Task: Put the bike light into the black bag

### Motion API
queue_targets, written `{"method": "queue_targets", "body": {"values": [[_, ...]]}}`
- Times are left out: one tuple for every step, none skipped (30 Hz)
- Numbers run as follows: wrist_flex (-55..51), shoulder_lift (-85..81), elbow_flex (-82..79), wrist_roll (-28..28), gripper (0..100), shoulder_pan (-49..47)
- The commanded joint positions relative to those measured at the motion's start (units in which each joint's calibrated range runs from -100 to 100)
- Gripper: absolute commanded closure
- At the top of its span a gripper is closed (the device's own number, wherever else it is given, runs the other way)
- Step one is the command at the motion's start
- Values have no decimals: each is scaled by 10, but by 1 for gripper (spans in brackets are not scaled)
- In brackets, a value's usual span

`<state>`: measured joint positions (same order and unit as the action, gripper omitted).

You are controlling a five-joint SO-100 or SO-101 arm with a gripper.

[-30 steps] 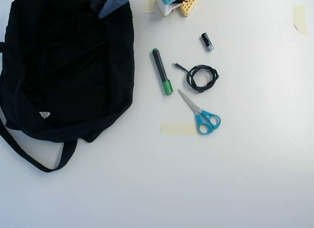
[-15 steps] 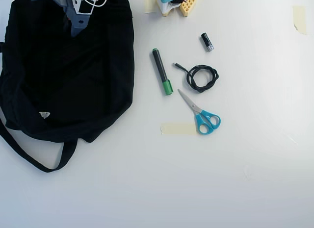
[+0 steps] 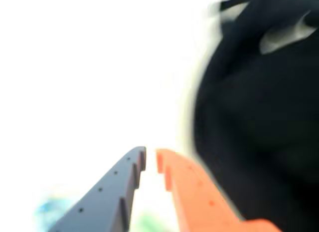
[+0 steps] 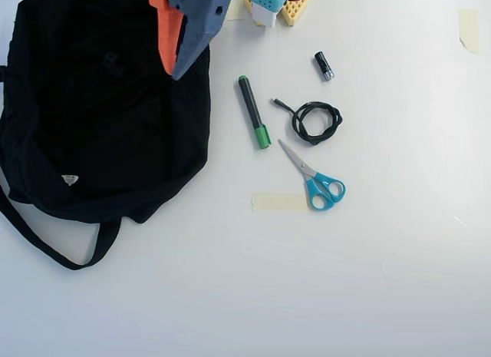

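I see my gripper (image 4: 173, 74) over the black bag's (image 4: 92, 134) upper right edge, jaws fully shut, holding nothing; the wrist view (image 3: 150, 156) shows the grey and orange fingers, though blurred; only the overhead view shows the marker (image 4: 252, 111), cable (image 4: 314, 120) and scissors (image 4: 314, 176); the bike light I cannot find; the bag's white label (image 4: 70, 180) is unreadable.

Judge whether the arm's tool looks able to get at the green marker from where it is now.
Probably yes: the tool, empty, hangs over the black bag's edge, and the green marker lies just right of it on bare table, nothing between them.
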<state>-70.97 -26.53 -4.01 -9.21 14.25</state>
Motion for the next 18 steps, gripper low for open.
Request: {"method": "queue_targets", "body": {"values": [[-78,-83,-50,-58,98,-59],[-102,-110,-94,-58,98,-71],[-102,-124,-121,-56,98,-82],[-102,-138,-152,-51,98,-92],[-100,-155,-188,-43,98,-101],[-100,-172,-225,-32,98,-107],[-100,-173,-229,-32,98,-107],[-96,-194,-264,-20,98,-111],[-85,-217,-298,-6,98,-113],[-72,-242,-333,11,98,-113],[-60,-267,-371,31,98,-117],[-52,-293,-411,52,98,-120],[-47,-321,-452,72,98,-122],[-45,-351,-495,88,98,-125],[-34,-380,-541,99,98,-128],[-18,-411,-587,106,98,-131],[-1,-443,-634,108,98,-138],[19,-473,-680,108,98,-147]]}}
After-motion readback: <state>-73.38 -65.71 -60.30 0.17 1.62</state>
